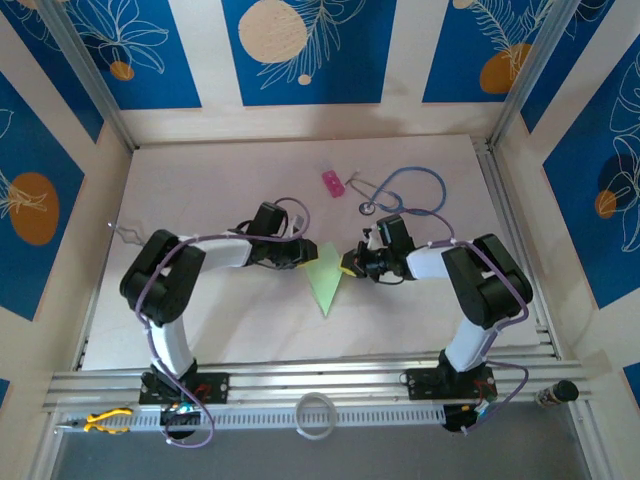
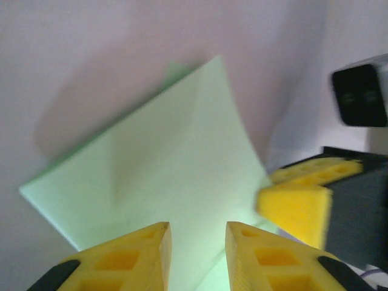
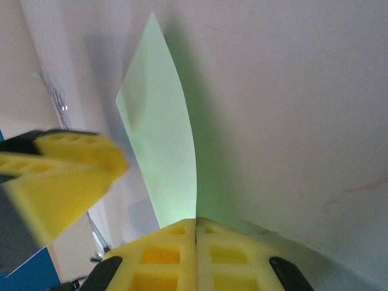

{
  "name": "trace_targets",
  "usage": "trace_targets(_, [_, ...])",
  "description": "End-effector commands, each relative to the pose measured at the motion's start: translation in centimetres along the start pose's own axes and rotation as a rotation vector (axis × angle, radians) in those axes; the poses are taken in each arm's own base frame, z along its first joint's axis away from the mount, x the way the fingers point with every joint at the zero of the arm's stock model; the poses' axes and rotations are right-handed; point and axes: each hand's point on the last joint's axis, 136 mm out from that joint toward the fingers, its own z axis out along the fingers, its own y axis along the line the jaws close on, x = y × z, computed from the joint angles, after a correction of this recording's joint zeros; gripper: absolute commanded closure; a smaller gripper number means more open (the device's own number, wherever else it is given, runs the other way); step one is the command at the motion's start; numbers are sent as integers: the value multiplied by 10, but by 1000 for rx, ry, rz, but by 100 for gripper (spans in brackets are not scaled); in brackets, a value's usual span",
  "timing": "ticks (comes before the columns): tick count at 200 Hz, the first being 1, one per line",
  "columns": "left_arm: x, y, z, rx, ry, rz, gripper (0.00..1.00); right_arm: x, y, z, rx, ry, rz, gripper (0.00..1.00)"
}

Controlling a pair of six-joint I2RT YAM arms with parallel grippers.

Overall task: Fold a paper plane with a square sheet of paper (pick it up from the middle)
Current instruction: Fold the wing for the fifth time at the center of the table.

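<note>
- Recorded a green paper sheet [image 1: 325,275] lying on the pale, smooth table [image 1: 200,190], between the two grippers: thin, matte, folded into a flat triangle with its sharp tip toward the arm bases.
- Noted from the left wrist a pale, even face on the sheet, with a soft crease down the middle and one long edge curling up off the table.
- Noted from the right wrist a narrow blade of the same paper, bowed and tapering to a point.
- Found the left gripper [image 2: 198,227] at the sheet's left side, with yellow fingers [image 2: 130,260] of moulded plastic with square cut-outs.
- Found its jaws set apart with a clear gap, the paper showing through that gap beyond the tips. Judged as spread, with nothing pinched.
- Found the right gripper [image 3: 196,223] at the sheet's right side, jaws pressed flush together with the seam closed.
- Traced the paper's lower end straight into that seam. Judged as pinching the sheet at its edge.
- Saw from the left wrist a blurred yellow fingertip of the right gripper against the sheet's right edge.
- Logged a small pink block [image 1: 332,183] on the far part of the table, well apart from the sheet.
- Logged a blue stethoscope [image 1: 369,208] just beside the block, with thin looping tubing.
- Logged a white ring [image 1: 316,415] and a yellow-handled tool [image 1: 105,422] at the near metal rail.
</note>
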Motion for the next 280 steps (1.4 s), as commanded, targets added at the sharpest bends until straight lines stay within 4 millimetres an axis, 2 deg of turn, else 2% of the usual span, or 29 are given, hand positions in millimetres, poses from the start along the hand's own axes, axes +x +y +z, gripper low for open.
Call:
trace_targets(1, [-1, -20, -18, 27, -24, -1, 68, -3, 0, -10, 18, -90, 68, 94])
trace_targets(23, [5, -29, -18, 67, -19, -30, 68, -3, -1, -16, 56, -168, 122, 94])
trace_targets(69, [28, -36, 0, 83, 31, -64, 70, 8, -13, -26, 111, -308, 269, 93])
trace_targets(107, [40, -17, 18, 26, 52, -109, 75, 21, -18, -29, 138, -333, 306, 93])
trace_targets(146, [48, -5, 33, 21, 80, -142, 79, 33, -15, -22, 120, -270, 266, 92])
trace_targets(175, [57, 13, 39, -35, 103, -145, 81, 39, -10, -16, 133, -194, 199, 92])
trace_targets(198, [64, 25, 40, -68, 115, -141, 83, 43, -3, -13, 103, -158, 144, 86])
trace_targets(219, [66, 26, 40, -72, 122, -114, 84, 43, -8, -13, 118, -146, 133, 80])
trace_targets(259, [63, 22, 38, -67, 132, -65, 85, 36, -2, -16, 48, -109, 85, 69])
trace_targets(280, [60, 19, 37, -58, 128, -52, 85, 30, 2, -18, 5, -86, 61, 68])
